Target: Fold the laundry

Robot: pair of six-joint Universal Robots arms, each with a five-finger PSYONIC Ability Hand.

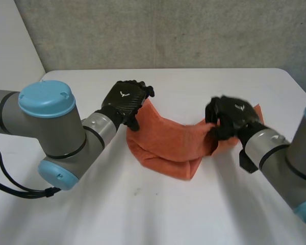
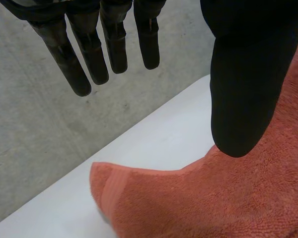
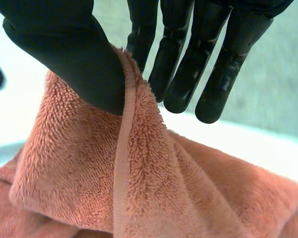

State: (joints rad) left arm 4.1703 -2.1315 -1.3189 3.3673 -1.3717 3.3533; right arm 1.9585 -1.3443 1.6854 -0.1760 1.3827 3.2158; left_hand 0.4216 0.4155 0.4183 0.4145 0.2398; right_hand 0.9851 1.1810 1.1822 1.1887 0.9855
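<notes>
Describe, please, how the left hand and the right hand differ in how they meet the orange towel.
The left hand has straight fingers, with nothing between them and the thumb; the right hand pinches a hemmed edge of the orange towel between thumb and fingers. The left hand is at a raised corner; the right hand has its end bunched upward. Both are black, one at each towel end.

Grey speckled wall [image 1: 168, 30] behind white table [image 1: 143, 214], rounded far corners.

Right robot hand [image 3: 64, 54] pinches orange towel [image 3: 154, 188] hem.
</notes>
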